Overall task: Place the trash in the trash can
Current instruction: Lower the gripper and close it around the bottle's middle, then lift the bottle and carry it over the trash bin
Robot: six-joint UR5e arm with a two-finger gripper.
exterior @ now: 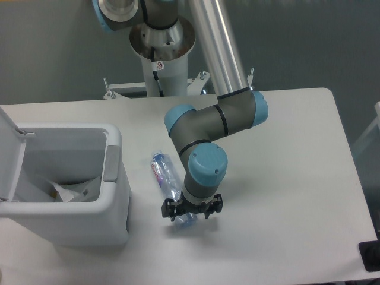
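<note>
Your gripper (pixel 191 209) sits low over near end of bottle (pixel 168 181) — bottle lies flat on table (pixel 285 178), just right of bin (pixel 65 184), not touching it. Jaws straddle bottle's lower end; whether they press plastic or stand slightly apart, can't tell from this angle. Bin lid up at left. Crumpled white wrapper (pixel 66 191) already inside bin, on its floor — bottle not yet in.

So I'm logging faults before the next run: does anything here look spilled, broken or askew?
Nothing stands out. The bottle lies on its side on the table under the gripper; the wrapper sits inside the open trash can.
</note>
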